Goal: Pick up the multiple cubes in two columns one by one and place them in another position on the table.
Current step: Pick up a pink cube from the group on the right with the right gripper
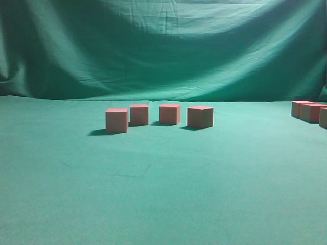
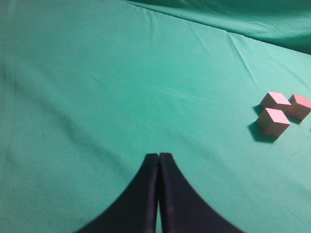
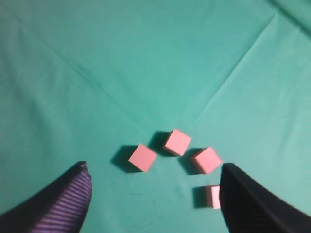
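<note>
**Mid-task: four cubes under my right end effector, more off to the side**

My right end effector (image 3: 153,204) hangs wide open and empty; four cubes (image 3: 177,142) sit on the table (image 3: 73,73) just ahead of and between its fingers, one half hidden by the right finger. My left end effector (image 2: 159,194) is pinched shut, holding nothing, three cubes well off to its right. Another cluster (image 1: 309,111) sits at the far right edge. I can't tell which group is source or goal. Nothing blocks the reach.
</note>
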Tool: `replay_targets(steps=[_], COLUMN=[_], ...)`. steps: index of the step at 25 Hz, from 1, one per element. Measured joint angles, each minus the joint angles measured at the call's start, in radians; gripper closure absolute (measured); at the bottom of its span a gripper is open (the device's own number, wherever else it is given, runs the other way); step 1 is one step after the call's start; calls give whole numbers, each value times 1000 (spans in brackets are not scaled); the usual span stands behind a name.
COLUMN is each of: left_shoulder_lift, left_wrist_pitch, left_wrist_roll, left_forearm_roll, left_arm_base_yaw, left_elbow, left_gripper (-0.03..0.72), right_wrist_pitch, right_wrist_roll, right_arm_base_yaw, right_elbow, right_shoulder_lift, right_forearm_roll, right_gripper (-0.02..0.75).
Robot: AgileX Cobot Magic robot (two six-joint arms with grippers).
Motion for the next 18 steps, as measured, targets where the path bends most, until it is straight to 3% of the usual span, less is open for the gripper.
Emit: replay_targets(steps=[5, 9, 18], left_shoulder_lift=[0, 0, 0], left_wrist_pitch=[0, 0, 0], left_wrist_roll=[0, 0, 0], left_forearm_roll=[0, 0, 0], left_arm_base_yaw=[0, 0, 0], left_elbow=[0, 0, 0], left_gripper=[688, 688, 688], right_wrist_pitch=[8, 10, 11], right_wrist_roll=[-53, -69, 12], right_arm_base_yaw=[-28, -114, -485], right_elbow=[0, 86, 519], right_shoulder_lift=[-146, -274, -524], right_forearm_roll=[-2, -35, -49], right_gripper=[211, 211, 211])
